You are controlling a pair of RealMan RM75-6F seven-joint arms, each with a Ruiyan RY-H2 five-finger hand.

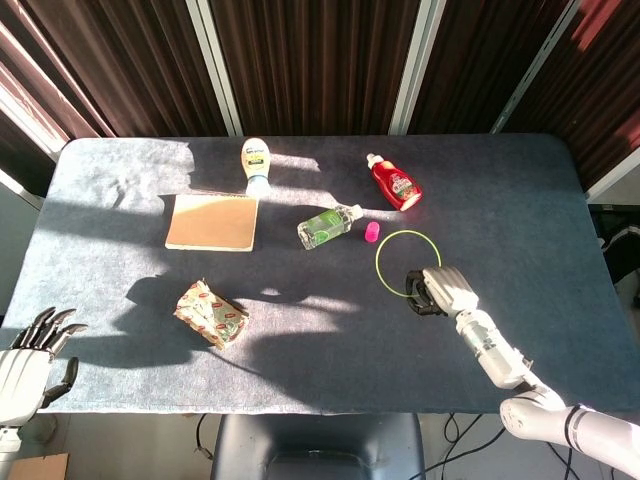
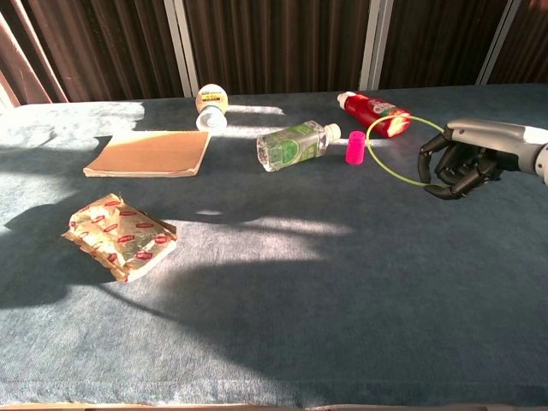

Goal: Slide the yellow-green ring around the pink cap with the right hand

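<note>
The yellow-green ring is held up right of centre above the dark blue table. Its far-left edge is right beside the pink cap, which stands upright outside the ring. My right hand is at the ring's near-right edge with its fingers curled over the rim. In the chest view the ring reaches from the pink cap to my right hand. My left hand hangs off the table's near-left corner, fingers spread and holding nothing.
A clear green bottle lies just left of the cap. A red bottle lies beyond the ring. A white bottle, a brown pad and a snack packet are on the left half.
</note>
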